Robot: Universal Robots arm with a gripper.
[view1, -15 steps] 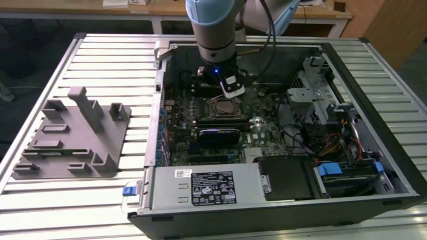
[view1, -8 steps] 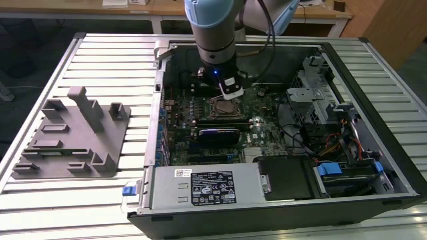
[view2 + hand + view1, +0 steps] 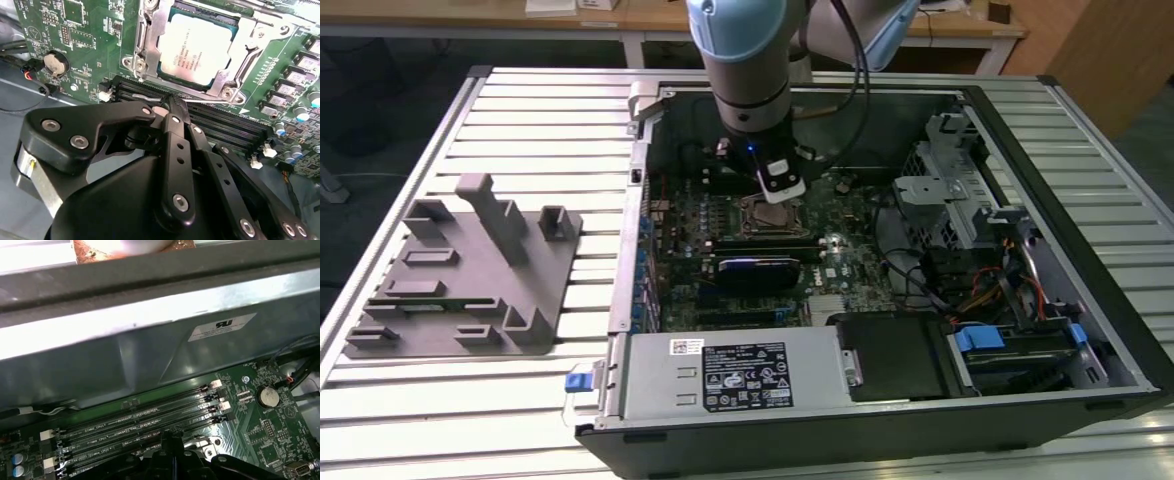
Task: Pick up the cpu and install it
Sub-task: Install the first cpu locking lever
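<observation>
The cpu [image 3: 196, 47], a flat square chip with a silvery top, lies inside the motherboard socket [image 3: 150, 35], with the socket's metal frame around its edges. My gripper [image 3: 171, 104] hovers just beside the socket, above the black memory slots [image 3: 225, 125]. Its two black fingers are pressed together with nothing between them. In the exterior view the gripper [image 3: 781, 190] hangs inside the open computer case, just behind the socket [image 3: 771, 215]. The first wrist view catches the fingertips [image 3: 172, 437] above the memory slots [image 3: 135, 422].
The open computer case [image 3: 1067, 300] lies on a slatted metal table [image 3: 520, 130]. A grey fixture [image 3: 467, 270] sits toward the exterior view's left. Drive bays and cable bundles [image 3: 987, 270] crowd the case's other side. A coin battery [image 3: 55, 62] sits near the socket.
</observation>
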